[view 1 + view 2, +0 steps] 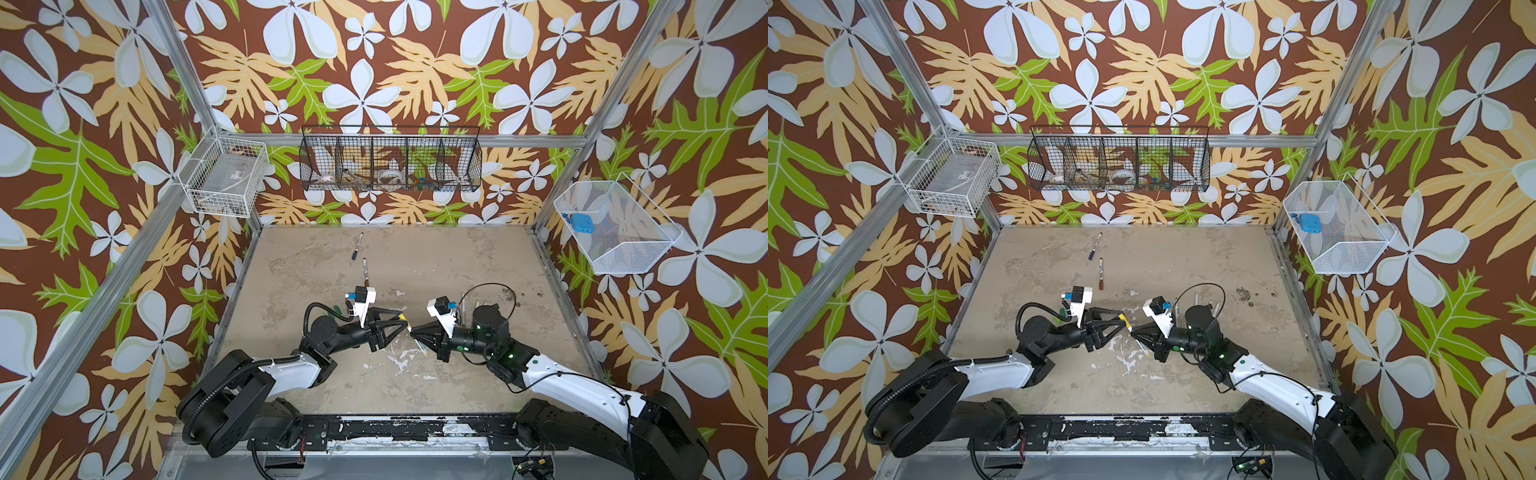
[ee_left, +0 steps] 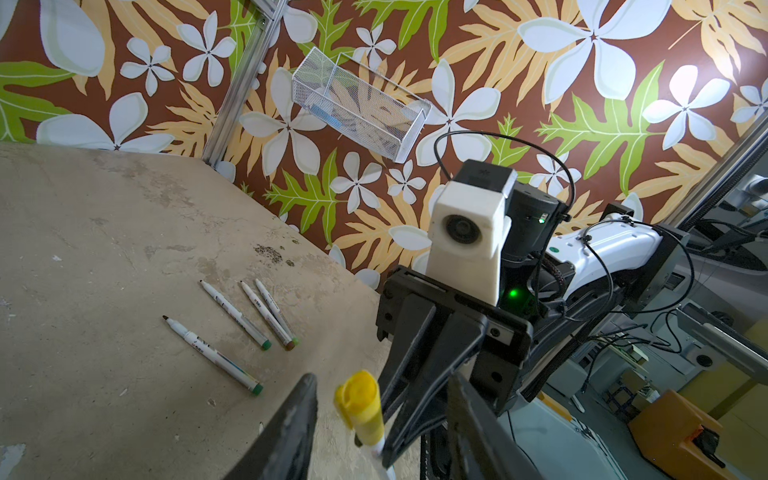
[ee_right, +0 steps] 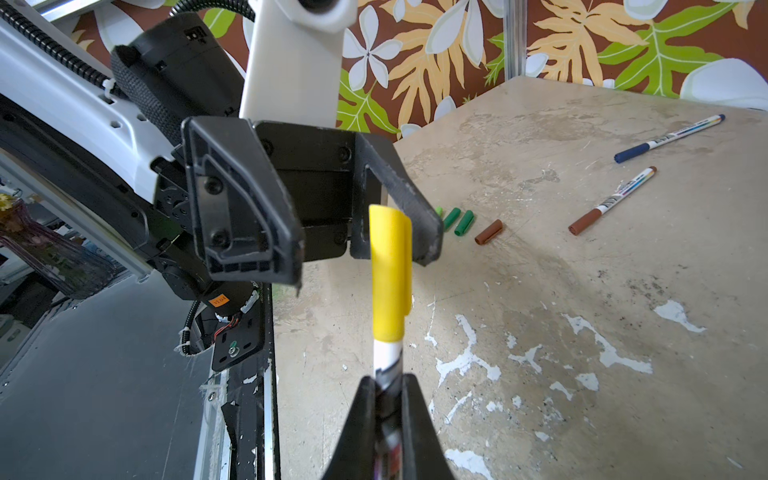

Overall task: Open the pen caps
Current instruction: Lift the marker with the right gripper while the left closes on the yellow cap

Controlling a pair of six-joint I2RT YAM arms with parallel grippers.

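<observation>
right gripper (image 3: pixel 388 386) clamped shut on the white barrel (image 3: pixel 385 357) of a marker, right next to its yellow cap (image 3: pixel 390 274); cap on, not yet off. left gripper (image 1: pixel 404 319) has its jaws open, straddling the yellow cap with one on each side. The left wrist view shows a gap on either side of the cap. In the right wrist view one jaw looks right against it, so contact can't be confirmed. yellow cap is held up off the table (image 3: pixel 582 291), between the two gripper tips in both top views. Loose on the table near the yellow cap, on the left arm's side of it: two green caps (image 3: pixel 451 219), a brown cap (image 3: pixel 489 232) just beside them, and a light green cap (image 3: pixel 439 212) mostly hidden behind a left jaw. Beyond the yellow cap towards the back wall lie a blue-capped marker (image 1: pixel 357 246) and a brown-capped marker (image 1: pixel 365 270), both with caps on and close to each other. On the right arm's side of the yellow cap lie four uncapped markers (image 2: pixel 235 313), tips bare
</observation>
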